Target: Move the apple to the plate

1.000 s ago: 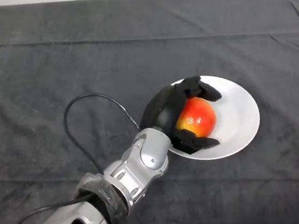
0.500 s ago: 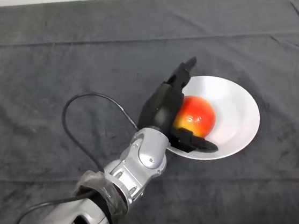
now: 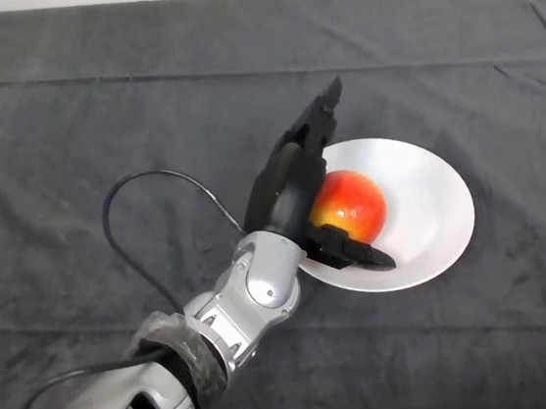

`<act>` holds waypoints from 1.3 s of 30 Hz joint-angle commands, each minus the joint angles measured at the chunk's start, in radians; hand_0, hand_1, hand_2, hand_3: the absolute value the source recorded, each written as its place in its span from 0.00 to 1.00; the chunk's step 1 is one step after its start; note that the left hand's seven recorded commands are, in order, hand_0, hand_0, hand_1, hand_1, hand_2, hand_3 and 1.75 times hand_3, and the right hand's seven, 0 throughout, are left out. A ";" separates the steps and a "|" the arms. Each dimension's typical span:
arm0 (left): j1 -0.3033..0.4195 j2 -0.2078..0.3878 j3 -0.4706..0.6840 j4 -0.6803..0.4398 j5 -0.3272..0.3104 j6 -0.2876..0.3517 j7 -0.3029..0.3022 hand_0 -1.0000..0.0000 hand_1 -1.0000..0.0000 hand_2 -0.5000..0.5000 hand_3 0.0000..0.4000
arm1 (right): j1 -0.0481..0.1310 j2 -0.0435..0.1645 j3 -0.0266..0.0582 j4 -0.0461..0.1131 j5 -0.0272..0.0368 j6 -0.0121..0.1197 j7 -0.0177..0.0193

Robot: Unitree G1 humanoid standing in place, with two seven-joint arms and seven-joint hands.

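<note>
A red and yellow apple (image 3: 349,206) rests on the white plate (image 3: 431,208), toward the plate's left side. My black left hand (image 3: 286,185) is just left of the apple with its fingers straightened upward and away from the fruit. The thumb (image 3: 354,252) stretches out below the apple over the plate's near rim. The hand is open and holds nothing; whether the palm still touches the apple is hidden.
The dark cloth (image 3: 68,139) covers the whole table, with a pale strip along the far edge. My silver-grey forearm (image 3: 237,317) comes in from the lower left.
The fingers that were curled round the apple have uncurled and lifted off it. The apple now sits free on the plate, and the hand has drawn slightly back to the left.
</note>
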 commanded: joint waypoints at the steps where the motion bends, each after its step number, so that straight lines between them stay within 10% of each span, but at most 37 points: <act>1: 0.015 0.057 0.040 -0.056 0.019 -0.029 0.030 1.00 1.00 0.50 0.00 | -0.027 -0.016 -0.0173 0.000 0.0211 -0.006 0.0122; 39: 0.497 0.509 0.538 -0.539 -0.002 -0.100 -0.016 1.00 1.00 0.50 0.00 | -0.023 -0.010 -0.0141 -0.013 0.0179 -0.005 0.0064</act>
